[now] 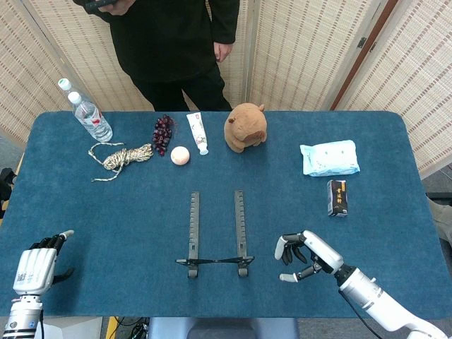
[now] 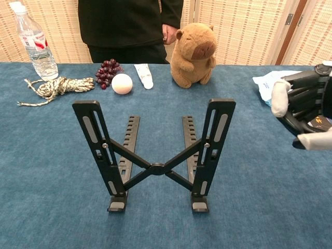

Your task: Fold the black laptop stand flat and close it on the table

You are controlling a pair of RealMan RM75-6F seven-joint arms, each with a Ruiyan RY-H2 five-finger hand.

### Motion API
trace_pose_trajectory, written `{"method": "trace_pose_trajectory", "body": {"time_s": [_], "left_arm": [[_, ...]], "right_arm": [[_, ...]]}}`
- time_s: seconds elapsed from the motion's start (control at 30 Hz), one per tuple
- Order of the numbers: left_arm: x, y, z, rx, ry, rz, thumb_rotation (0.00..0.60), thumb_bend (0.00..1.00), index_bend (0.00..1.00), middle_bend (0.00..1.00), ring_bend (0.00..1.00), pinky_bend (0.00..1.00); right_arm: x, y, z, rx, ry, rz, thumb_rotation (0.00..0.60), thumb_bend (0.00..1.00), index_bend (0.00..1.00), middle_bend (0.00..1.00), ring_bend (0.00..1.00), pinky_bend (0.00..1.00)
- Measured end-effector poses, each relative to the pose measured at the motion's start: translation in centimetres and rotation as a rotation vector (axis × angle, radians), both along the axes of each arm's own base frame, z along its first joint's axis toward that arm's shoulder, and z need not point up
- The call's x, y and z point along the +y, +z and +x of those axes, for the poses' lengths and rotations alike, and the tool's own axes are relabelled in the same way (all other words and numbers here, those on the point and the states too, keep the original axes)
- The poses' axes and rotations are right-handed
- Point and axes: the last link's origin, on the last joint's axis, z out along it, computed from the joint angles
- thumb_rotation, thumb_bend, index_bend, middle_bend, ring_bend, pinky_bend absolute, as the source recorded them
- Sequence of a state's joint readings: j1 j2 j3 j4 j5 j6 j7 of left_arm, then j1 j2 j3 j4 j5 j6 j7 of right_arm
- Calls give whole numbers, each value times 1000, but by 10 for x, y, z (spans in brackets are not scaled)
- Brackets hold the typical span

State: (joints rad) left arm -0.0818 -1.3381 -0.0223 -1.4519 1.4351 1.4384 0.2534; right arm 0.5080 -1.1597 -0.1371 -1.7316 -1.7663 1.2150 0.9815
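The black laptop stand (image 1: 216,233) (image 2: 155,153) stands unfolded in the middle of the blue table, its two uprights raised and joined by an X-shaped brace. My right hand (image 1: 302,253) (image 2: 301,111) hovers to the right of the stand, clear of it, fingers curled loosely and apart around nothing. My left hand (image 1: 34,263) hovers at the table's front left corner, far from the stand, fingers extended and empty; it appears only in the head view.
Along the back lie a water bottle (image 1: 87,113), a rope bundle (image 1: 121,158), grapes (image 1: 162,133), a pale ball (image 1: 181,155), a tube (image 1: 198,132) and a plush capybara (image 1: 245,127). A wipes pack (image 1: 329,157) and small black box (image 1: 338,197) lie right. A person stands behind the table.
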Motion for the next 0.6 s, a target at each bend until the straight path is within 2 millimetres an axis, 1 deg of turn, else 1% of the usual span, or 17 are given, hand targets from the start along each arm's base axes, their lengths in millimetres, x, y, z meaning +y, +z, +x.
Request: {"method": "trace_pose_trajectory", "body": {"time_s": [0.2, 0.33, 0.43, 0.53, 0.6], "left_arm": [[-1, -1, -2, -2, 6, -1, 600, 63, 227, 345, 345, 458], [-1, -2, -2, -4, 6, -2, 600, 63, 227, 345, 345, 458], [-1, -3, -2, -6, 5, -2, 600, 62, 227, 345, 345, 458], [-1, -3, -1, -6, 4, -3, 600, 63, 227, 345, 345, 458], [-1, -3, -2, -7, 5, -4, 600, 63, 227, 345, 345, 458]], "right_arm": [[5, 3, 0, -60, 82, 134, 600, 0, 576, 701, 663, 852], [6, 6, -4, -47, 138, 191, 600, 0, 576, 702, 673, 862], [8, 5, -5, -40, 166, 225, 600, 0, 576, 699, 673, 862], [10, 1, -4, -33, 201, 261, 600, 0, 570, 641, 651, 862], [12, -1, -4, -27, 230, 291, 600, 0, 528, 582, 600, 845]]}}
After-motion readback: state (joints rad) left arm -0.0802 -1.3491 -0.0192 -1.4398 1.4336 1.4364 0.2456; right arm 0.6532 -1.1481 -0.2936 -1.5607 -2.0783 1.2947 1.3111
